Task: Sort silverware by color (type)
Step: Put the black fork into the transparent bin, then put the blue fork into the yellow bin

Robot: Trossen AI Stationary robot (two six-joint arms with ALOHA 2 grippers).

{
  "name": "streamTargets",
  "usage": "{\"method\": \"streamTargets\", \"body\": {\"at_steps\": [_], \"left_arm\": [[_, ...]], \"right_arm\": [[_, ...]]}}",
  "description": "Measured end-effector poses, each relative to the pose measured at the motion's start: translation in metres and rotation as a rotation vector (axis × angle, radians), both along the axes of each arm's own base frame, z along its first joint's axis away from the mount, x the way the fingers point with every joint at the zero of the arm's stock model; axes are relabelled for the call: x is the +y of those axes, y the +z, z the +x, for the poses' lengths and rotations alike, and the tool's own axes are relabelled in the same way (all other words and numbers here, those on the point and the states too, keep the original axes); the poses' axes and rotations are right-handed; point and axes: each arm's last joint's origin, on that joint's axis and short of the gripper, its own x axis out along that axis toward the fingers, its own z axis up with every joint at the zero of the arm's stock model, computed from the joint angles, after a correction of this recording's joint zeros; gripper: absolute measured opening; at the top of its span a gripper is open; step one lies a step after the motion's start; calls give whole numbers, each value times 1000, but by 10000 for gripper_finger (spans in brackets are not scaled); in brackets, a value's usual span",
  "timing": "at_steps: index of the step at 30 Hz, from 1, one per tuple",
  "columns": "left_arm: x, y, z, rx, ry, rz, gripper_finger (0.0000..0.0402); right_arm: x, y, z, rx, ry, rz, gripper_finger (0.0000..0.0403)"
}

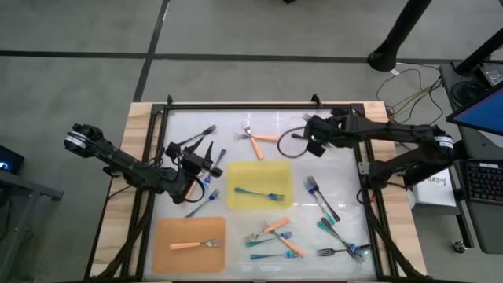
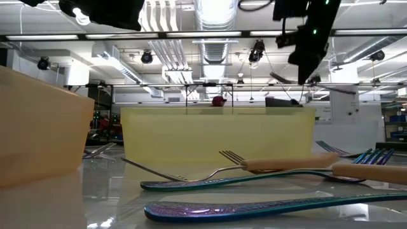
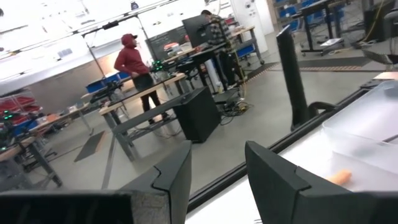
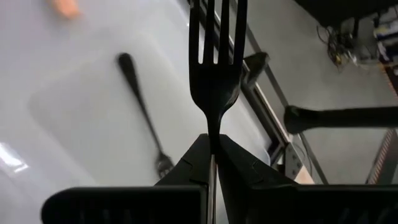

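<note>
- The right gripper (image 4: pixel 212 163) has its fingers pressed together on the neck of a black fork (image 4: pixel 214 68), whose tines stick out past the fingertips. Seen from above, this gripper (image 1: pixel 313 135) hangs over the table (image 1: pixel 141 118) at about 1 o'clock from the yellow mat (image 1: pixel 259 185).
- The left gripper (image 3: pixel 217 180) holds nothing, its fingers parted by a narrow gap. From above it (image 1: pixel 206 161) sits at about 9 o'clock from the yellow mat.
- One blue-teal fork (image 1: pixel 258 192) lies on the yellow mat and one orange-handled fork (image 1: pixel 194 245) on the orange mat (image 1: pixel 169 228).
- More forks lie scattered at 5 o'clock from the yellow mat, with an orange pair (image 1: pixel 259 140) at 12 o'clock.
- From above, the held fork is hard to pick out against the dark gripper.
- In the low view both grippers are cut off by the upper edge.
- Beyond the table a person in a red top (image 3: pixel 134 62) stands in the room.
</note>
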Motion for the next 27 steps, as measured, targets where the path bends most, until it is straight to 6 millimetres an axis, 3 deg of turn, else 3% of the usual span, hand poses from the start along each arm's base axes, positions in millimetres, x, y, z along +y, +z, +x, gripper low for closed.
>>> {"method": "streamTargets", "body": {"at_steps": [8, 27], "left_arm": [[0, 0, 0, 12, 0, 5, 131], [0, 0, 0, -25, 0, -11, 131]], "right_arm": [[-26, -26, -10, 19, -70, 3, 25], [-25, -30, -8, -16, -35, 90, 98]]}}
